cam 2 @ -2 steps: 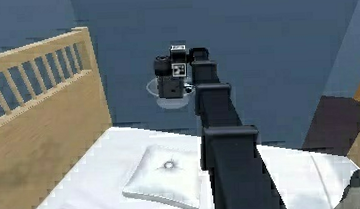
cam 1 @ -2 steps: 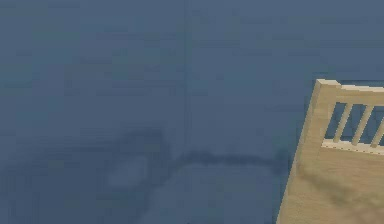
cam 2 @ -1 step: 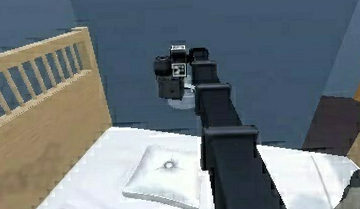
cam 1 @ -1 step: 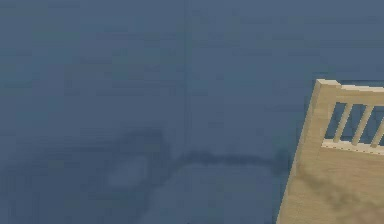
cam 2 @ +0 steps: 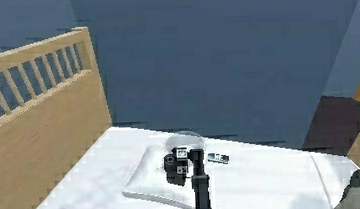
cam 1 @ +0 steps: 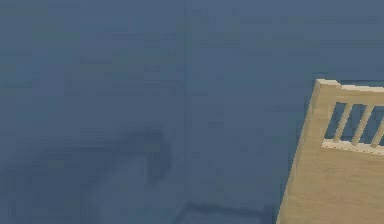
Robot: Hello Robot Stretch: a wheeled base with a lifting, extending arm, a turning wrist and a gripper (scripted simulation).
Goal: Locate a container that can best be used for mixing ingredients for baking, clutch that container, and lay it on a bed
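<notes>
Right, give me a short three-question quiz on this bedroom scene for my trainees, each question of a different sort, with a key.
1. True or false: the wooden headboard has upright slats.
2. What colour is the wall behind the bed? A blue, B white, C red.
3. Fill the gap: in the arm side view, the claw shows against a white ____ lying on the bed.
Key: 1 true; 2 A; 3 pillow.
</notes>
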